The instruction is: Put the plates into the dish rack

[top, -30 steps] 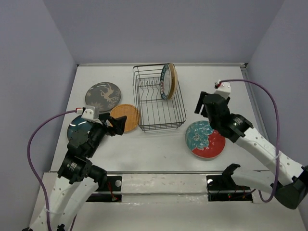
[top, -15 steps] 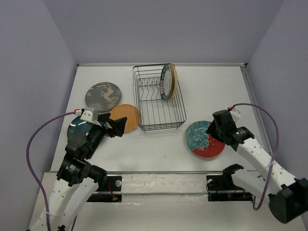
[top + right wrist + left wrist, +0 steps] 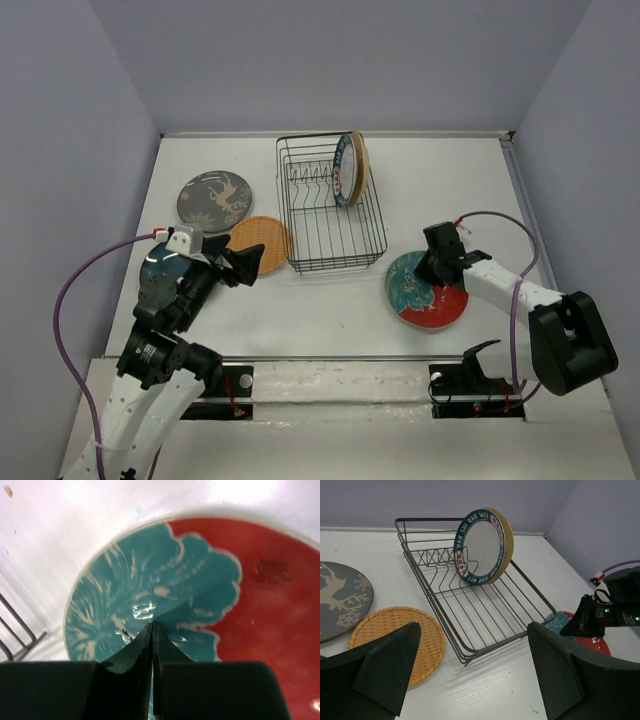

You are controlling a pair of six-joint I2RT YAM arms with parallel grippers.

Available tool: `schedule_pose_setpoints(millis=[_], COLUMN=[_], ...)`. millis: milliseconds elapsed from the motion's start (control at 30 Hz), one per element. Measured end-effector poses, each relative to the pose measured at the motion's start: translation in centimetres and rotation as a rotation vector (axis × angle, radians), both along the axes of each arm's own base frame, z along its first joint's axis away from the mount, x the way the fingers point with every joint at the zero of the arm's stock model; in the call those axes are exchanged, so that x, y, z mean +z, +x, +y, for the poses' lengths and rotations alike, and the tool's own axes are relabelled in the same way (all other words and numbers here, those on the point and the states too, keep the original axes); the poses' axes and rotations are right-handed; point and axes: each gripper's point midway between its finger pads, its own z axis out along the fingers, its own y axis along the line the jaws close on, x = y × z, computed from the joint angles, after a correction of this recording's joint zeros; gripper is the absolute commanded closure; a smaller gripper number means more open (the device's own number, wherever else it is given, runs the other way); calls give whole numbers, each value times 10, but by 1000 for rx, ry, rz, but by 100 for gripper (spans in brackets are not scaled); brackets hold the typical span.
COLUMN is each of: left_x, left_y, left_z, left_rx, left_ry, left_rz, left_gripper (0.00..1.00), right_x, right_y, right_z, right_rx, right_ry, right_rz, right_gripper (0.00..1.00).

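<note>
Floral plate (image 3: 210, 580), right claw (image 3: 152, 625) pressed closed over it, clear only in wrist view, left claw (image 3: 472, 645) wide

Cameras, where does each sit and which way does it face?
Top external: above and behind the bases, looking down on the table; both arms show.
Left wrist: on the left arm, facing the dish rack; the open left gripper frames the bottom.
Right wrist: close above the floral plate, facing down; the shut right gripper shows.
Shared: top and left wrist both see the dish rack.
</note>
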Motion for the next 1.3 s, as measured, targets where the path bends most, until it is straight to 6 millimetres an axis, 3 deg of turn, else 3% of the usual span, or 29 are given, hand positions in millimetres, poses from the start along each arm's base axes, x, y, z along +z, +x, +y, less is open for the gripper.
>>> schedule_pose_setpoints(millis=[267, 500, 567, 600, 633, 733, 833, 900, 1000, 1067, 1133, 1300], left_x=[-1, -3, -4, -5, -5, -5, -5, -5, -5, -5, -5, -5], left_y=[0, 2, 3, 3, 3, 3, 4, 4, 4, 4, 4, 3], left_z=[-1, -1, -2, -2, -2, -2, -1, -1, -1, -1, -1, -1], left_rx=[-5, -3, -3, -3, -2, -2, 1, 1, 0, 1, 1, 1], left_ry=[2, 6, 8, 9, 10, 10, 10, 9, 10, 9, 9, 9], left_rz=[2, 13, 17, 18, 20, 21, 21, 20, 20, 20, 20, 19], left_gripper=[1, 1, 1, 1, 1, 1, 1, 1, 1, 1, 1, 1], right_x=[7, 13, 20, 28, 34, 63, 101, 103, 82, 50, 30, 11], right_y=[86, 171, 182, 184, 184, 173, 134, 106, 68, 37, 18, 7], right_z=[-5, -21, -28, -31, -34, -39, -48, -54, -60, -67, -73, -77], right_rx=[-49, -46, -47, -50, -58, -65, -87, -108, -143, -172, -193, -223], right_ry=[34, -10, -24, -30, -32, -35, -26, -14, 4, 7, 4, 63], right_rz=[-139, -257, -275, -292, -303, -355, -446, -459, -429, -346, -285, -212], right_gripper=[93, 93, 80, 64, 54, 25, 20, 20, 20, 21, 21, 21])
